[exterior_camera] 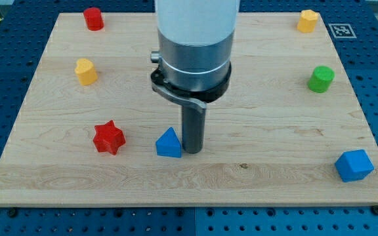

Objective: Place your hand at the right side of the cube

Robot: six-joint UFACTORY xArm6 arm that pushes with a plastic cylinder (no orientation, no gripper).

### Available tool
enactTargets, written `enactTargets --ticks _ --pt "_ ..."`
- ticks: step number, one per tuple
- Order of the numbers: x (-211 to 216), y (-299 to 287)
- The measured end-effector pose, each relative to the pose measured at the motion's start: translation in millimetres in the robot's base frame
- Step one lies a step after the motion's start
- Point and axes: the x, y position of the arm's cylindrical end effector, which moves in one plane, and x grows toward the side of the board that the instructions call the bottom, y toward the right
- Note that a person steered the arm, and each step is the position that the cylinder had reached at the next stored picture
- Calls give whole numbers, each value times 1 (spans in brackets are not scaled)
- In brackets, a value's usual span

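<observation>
The blue cube sits near the board's bottom right corner. My tip stands on the board just right of a blue triangular block, touching or nearly touching it. The tip is far to the left of the cube, about a third of the board's width away. The arm's wide grey and white body rises from the rod toward the view's top.
A red star block lies left of the blue triangle. A yellow block and a red cylinder are at the upper left. An orange-yellow block and a green cylinder are at the right. The wooden board ends close beyond the cube.
</observation>
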Motion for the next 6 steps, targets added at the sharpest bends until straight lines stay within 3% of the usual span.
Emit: enactTargets --ticks 2,3,4,6 --pt "0 -67" --pt "29 -18" --pt "69 75" --pt "79 247"
